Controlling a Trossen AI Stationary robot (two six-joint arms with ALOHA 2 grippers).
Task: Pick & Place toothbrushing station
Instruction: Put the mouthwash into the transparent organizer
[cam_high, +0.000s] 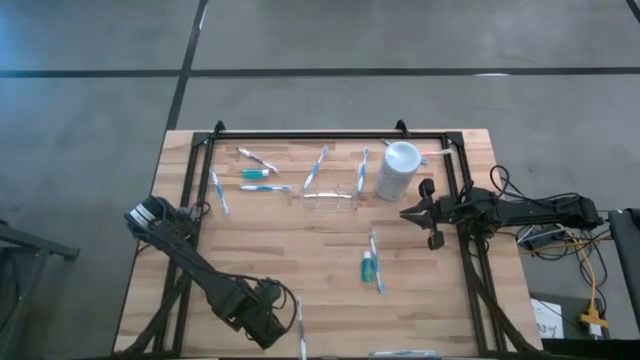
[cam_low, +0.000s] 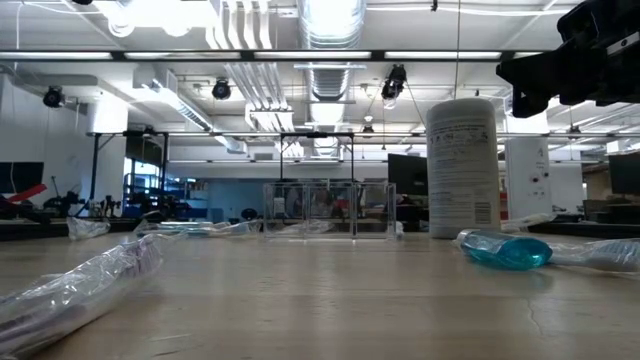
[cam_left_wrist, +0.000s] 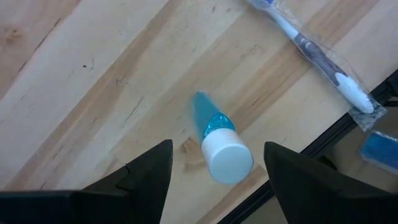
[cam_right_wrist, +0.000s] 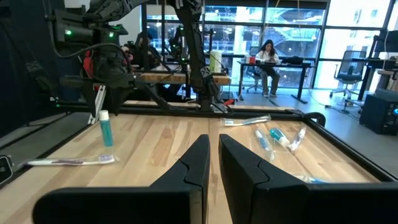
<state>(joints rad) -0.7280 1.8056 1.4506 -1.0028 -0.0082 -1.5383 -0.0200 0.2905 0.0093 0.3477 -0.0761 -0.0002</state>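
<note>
Left gripper hovering wide apart over a teal tube at the table's near edge

You're risking knocking the tube off that edge if a finger clips its white cap; the left wrist view is showing this, the high view hiding it. Right gripper is waiting, fingers together, beside the white canister

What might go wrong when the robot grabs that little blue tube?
The teal tube stands upright near the table edge, under the open left hand. A bump from one finger may tip it, and it might roll off. The wrapped toothbrush lies close by and might get nudged too.
</note>
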